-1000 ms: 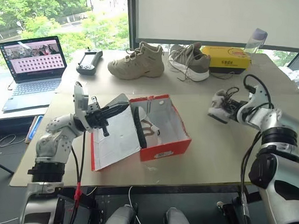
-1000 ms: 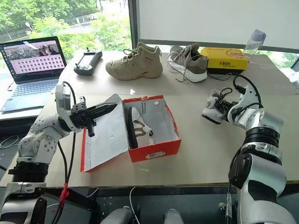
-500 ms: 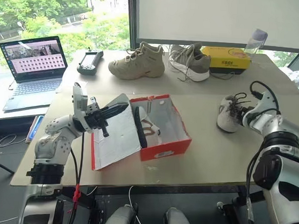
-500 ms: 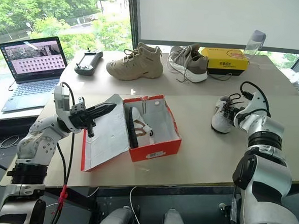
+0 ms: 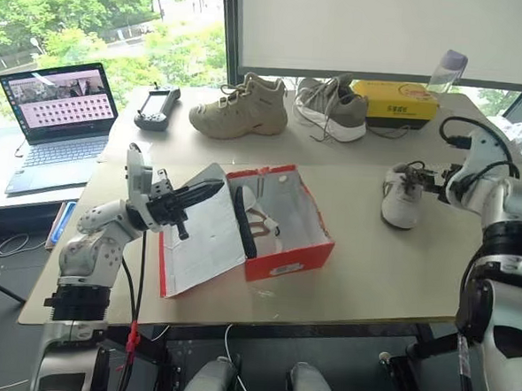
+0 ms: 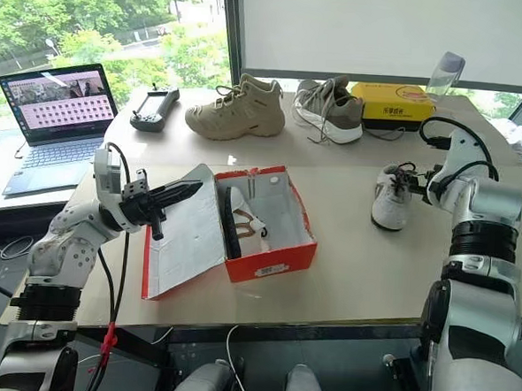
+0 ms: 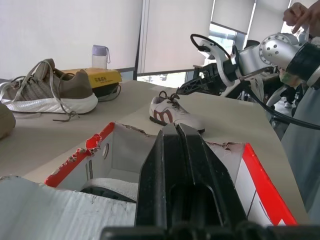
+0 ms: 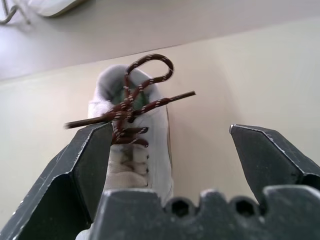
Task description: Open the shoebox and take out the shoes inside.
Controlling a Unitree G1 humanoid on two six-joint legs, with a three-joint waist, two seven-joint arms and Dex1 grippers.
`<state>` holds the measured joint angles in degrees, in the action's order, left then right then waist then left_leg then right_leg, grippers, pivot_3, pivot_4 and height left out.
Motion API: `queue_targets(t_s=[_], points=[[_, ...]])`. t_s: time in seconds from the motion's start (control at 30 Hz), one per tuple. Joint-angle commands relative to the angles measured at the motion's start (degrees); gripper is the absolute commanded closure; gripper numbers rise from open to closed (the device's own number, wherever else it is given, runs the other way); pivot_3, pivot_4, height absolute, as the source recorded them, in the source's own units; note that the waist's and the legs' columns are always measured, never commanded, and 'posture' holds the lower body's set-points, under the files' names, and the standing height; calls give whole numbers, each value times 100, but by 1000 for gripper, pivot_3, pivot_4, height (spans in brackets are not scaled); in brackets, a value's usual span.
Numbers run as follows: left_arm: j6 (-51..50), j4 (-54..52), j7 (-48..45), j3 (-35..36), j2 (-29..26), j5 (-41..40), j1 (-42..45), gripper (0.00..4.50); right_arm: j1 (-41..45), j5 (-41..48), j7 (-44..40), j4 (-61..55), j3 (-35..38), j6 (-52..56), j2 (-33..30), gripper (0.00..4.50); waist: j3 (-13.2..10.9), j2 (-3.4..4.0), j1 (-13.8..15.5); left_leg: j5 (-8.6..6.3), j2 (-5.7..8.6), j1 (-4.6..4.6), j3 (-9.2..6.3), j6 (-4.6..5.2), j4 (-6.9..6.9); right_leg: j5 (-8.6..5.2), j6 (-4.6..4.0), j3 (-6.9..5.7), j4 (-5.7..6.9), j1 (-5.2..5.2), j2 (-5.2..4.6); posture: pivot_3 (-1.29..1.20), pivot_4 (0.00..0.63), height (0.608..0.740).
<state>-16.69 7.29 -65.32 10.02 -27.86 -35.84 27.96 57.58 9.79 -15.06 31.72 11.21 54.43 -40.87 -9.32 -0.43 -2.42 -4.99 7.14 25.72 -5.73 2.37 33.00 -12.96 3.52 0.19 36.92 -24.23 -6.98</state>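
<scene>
one shoe (image 6: 239,221) of the pair is left inside the shoebox (image 6: 273,221), lying on its side against the left wall, its long axis running near to far, sole edge turned toward the lid. the shoebox sits open near the middle of the desk (image 6: 354,263), its lid (image 6: 181,235) thrown over to the left with the white inside up.

the other shoe (image 6: 391,196) of the pair is already out, standing upright on the desk well to the right of the box, toe toward the near edge and laces toward the far side. the right gripper (image 6: 434,178) hangs just to the right of that shoe, at its laces, with its fingers spread wide and nothing between them; in the right wrist view the shoe's lace loop sits between and below the two black fingers (image 8: 82,165), apart from both.

the left gripper (image 5: 201,192) is closed, its tip resting at the far corner of the lid where it meets the box, seemingly pinning the lid open; whether it pinches the cardboard cannot be told.

judged from this, the shoe in the box lies far to the left of the free right gripper, across bare desk. the left gripper is much nearer but is occupied, so the reach would likely fall to the right arm, coming in over the box's right wall.
</scene>
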Motion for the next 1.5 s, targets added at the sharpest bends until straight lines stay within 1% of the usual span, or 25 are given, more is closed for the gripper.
queue_targets(t_s=[0.03,0.1,0.17,0.27,0.37,0.4,0.5,0.6,0.7,0.87,1.0,1.17,1.43,1.5], points=[[20,-66,-18,49,-91,-8,50,4500,-34,-9,-151,-967,-54,371,-291,68,0,0,1,0,0,0,0,0,0,0,0,0,1,-1,-1,0,150,732],[29,-50,-19,39,-89,4,55,4500,17,65,-326,-1392,-131,580,-379,68,0,0,0,0,-1,0,0,-1,0,-4,7,0,0,0,-2,0,150,732],[30,-40,-16,33,-86,10,58,4500,194,349,-588,-1875,-128,857,-306,68,-1,1,-5,-1,-1,1,1,-1,0,-20,33,-1,0,-2,-5,0,150,732],[19,-45,-17,35,-99,8,52,4500,669,960,-954,-2426,-7,1180,144,68,-2,3,-50,-1,-4,1,1,-2,0,-20,37,3,3,-5,-7,0,150,732],[29,-17,-35,27,-122,26,49,4500,1031,1382,-1099,-2514,-52,1378,844,68,-2,4,-99,-1,-12,-5,-2,-2,0,-19,36,4,10,-6,-5,0,150,732],[27,-10,-30,24,-123,30,54,4500,1072,1474,-1141,-2512,-182,1457,1126,68,-2,4,-95,-1,-12,-7,-3,-2,-2,-20,34,1,9,-3,-3,0,150,732],[29,8,-15,14,-115,44,78,4500,967,1711,-1388,-2666,-687,1754,1613,68,-2,3,-48,-1,-10,-8,-9,-2,-2,-21,29,-7,7,-1,-2,0,150,732],[29,16,-5,8,-101,60,100,4500,836,1745,-1642,-2767,-1149,1863,1669,68,-2,3,14,-1,-3,-3,-8,-2,0,4,-11,-4,7,-5,-2,0,150,732],[30,19,8,7,-90,74,116,4500,699,1822,-1980,-2805,-1609,2006,1593,68,-3,4,85,-1,6,13,-13,-2,7,9,-4,-7,4,-15,-2,0,150,732],[38,40,43,4,-61,109,135,4500,507,1918,-2531,-2811,-2338,2144,1454,68,-3,3,76,-2,4,16,-13,-3,7,15,1,-6,-8,-12,3,0,150,732],[38,2,74,7,-42,121,114,4500,388,2018,-2728,-2698,-2469,2260,1530,68,-3,3,23,-2,1,16,-13,-4,6,15,2,-7,-2,-15,4,0,150,732],[23,-43,93,8,-38,122,94,4500,219,1845,-2799,-2431,-2673,2063,1707,68,-3,3,-23,-2,1,14,-13,-4,7,15,6,-7,-4,-13,3,0,150,732],[44,-6,125,-18,-18,158,139,4500,208,1630,-2953,-1473,-2837,1653,2119,68,-3,3,-18,-2,1,12,-13,-4,7,21,-4,-6,-3,-14,9,0,150,732],[50,6,132,-21,-10,169,154,4500,218,1667,-3048,-1210,-2750,1661,2234,68,-3,3,-18,-2,1,12,-13,-4,7,22,-5,-6,-3,-14,10,0,150,732]])
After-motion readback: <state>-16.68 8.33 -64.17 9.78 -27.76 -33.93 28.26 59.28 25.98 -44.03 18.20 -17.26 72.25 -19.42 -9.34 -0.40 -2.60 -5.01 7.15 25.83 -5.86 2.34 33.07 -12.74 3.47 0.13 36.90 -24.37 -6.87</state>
